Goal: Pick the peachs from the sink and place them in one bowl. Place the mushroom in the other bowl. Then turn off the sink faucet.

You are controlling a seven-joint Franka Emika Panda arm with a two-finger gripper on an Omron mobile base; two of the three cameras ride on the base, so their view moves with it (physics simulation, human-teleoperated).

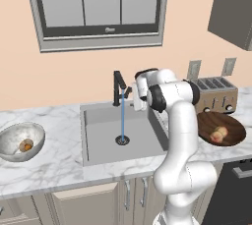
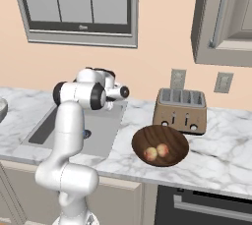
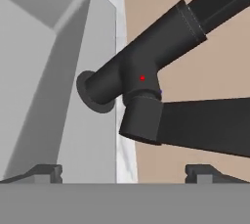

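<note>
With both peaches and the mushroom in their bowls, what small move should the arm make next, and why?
Probably ease the open gripper forward onto the faucet's lever and push it. Water runs into the sink, while the peaches lie in the wooden bowl and the mushroom in the speckled bowl.

faucet [image 3: 141, 78] close ahead, lever sideways | gripper [image 3: 125, 171] fingertips wide apart | sink [image 3: 44, 71] behind

My own arm is hiding my claw [image 1: 132, 93] and part of the sink [image 2: 109, 129]. The hand view's edges are cropping the sink faucet [image 3: 146, 91]: spout and lever both running off right. The mushroom [image 1: 25, 145] is rendering too small to tell cap from stem.
</note>
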